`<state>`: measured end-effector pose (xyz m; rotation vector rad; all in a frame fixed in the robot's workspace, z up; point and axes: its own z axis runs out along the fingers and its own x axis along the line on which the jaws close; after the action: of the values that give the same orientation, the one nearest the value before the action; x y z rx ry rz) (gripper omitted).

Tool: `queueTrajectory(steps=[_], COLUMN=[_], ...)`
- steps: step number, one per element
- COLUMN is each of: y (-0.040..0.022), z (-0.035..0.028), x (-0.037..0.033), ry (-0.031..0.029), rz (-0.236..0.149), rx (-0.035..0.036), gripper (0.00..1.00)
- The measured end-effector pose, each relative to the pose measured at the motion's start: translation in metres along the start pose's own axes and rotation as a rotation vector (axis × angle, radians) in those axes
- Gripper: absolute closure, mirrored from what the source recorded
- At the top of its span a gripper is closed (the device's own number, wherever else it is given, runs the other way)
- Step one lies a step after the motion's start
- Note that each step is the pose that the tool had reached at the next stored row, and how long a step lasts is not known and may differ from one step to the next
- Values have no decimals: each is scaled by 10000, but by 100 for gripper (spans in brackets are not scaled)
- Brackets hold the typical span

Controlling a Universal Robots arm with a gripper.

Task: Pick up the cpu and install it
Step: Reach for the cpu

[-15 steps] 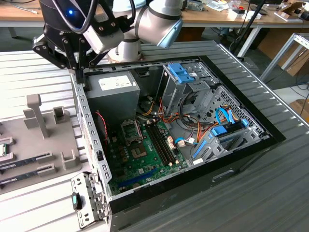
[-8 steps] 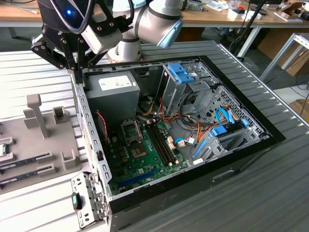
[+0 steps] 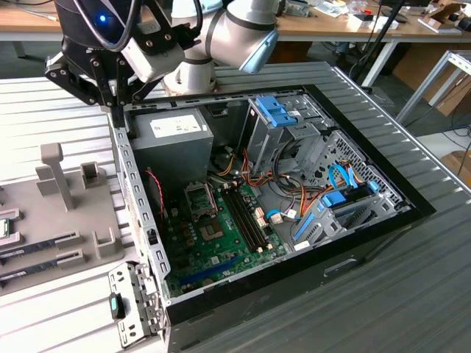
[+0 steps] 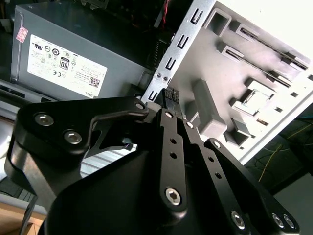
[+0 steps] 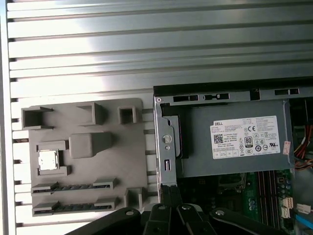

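The cpu [image 5: 48, 160], a small square chip with a silver top, lies in a pocket of the grey holder tray [image 5: 88, 144] in the first wrist view. In the exterior view the cpu [image 3: 4, 229] shows at the far left edge. My gripper [image 3: 118, 112] hangs over the power supply corner of the open computer case [image 3: 140, 220], between tray and case, well away from the chip. In the second wrist view its fingers [image 4: 168, 112] stand together with nothing between them. The silver socket frame [image 3: 200, 197] sits on the green motherboard [image 3: 221, 243].
A grey power supply [image 3: 165, 147] fills the case corner beside my gripper. Two memory sticks [image 5: 73, 187] lie in slots on the tray, and tall grey posts [image 3: 55, 173] rise from it. Cables and blue drive brackets [image 3: 280, 114] crowd the case's far side.
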<state>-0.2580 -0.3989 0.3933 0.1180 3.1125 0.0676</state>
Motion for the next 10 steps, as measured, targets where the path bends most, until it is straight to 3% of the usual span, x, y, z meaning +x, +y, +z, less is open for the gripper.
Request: queueTrajectory(steps=[10], y=[-3], z=[-1], x=[40], ry=[0], rz=[0], rx=[0], gripper=[89])
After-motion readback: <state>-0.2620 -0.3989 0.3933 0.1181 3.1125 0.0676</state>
